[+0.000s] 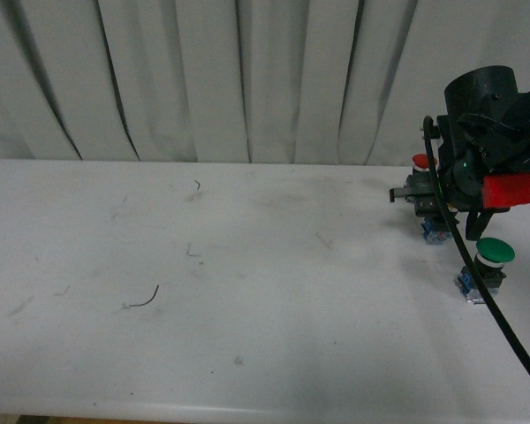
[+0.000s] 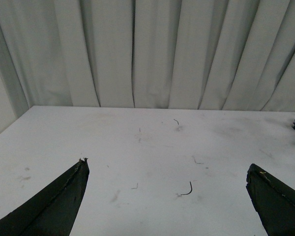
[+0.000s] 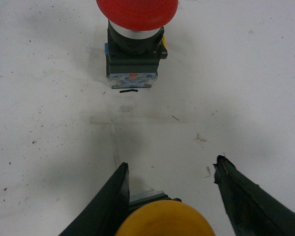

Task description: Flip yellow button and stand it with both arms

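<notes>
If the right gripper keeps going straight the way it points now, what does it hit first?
The yellow button already sits between the right gripper fingers. Beyond it is bare table, then probably the red button, though depth is hard to judge.

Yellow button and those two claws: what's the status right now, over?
Left gripper open over bare table. Right gripper open, fingers straddling yellow button, no squeeze visible. Red button just ahead, green button beside arm.

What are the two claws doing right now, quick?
Left gripper: open wide, holding nothing, above the table.
Right gripper: open, fingers on either side of the yellow button, not clamped on it.
</notes>
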Available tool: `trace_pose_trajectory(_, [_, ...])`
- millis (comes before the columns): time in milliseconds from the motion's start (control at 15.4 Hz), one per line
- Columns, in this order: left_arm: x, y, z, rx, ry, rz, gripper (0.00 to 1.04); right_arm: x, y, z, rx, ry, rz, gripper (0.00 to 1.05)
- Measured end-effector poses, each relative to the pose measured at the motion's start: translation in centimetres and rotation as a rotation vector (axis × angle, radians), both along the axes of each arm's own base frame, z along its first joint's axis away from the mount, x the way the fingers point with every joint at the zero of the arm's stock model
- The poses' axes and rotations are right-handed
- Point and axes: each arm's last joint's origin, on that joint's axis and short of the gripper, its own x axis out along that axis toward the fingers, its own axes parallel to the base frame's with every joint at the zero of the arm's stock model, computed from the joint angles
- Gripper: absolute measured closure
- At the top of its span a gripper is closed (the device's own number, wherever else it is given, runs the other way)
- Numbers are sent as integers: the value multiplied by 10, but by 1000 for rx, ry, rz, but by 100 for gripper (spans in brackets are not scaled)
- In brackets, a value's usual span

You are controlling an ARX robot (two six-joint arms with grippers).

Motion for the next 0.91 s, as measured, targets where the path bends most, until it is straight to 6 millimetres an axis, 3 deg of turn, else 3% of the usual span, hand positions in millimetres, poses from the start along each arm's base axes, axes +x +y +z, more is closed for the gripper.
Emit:
trace_pose_trajectory(260, [0, 0, 0, 0, 0, 0, 7, 0, 0, 0, 6, -5, 4, 10])
trace_pose_trajectory(324, [0, 0, 0, 0, 0, 0, 7, 1, 0, 1, 8, -8, 4, 5])
trace_pose_trajectory(584, [0, 0, 0, 0, 0, 0, 7, -6, 3, 19, 48, -73, 24, 6])
trace_pose_trajectory(779, [0, 0, 0, 0, 0, 0, 7, -26, 1, 76, 112, -237, 49, 6])
trace_pose_trajectory(909, [0, 0, 0, 0, 0, 0, 7, -58, -2, 119, 165, -393, 88, 6])
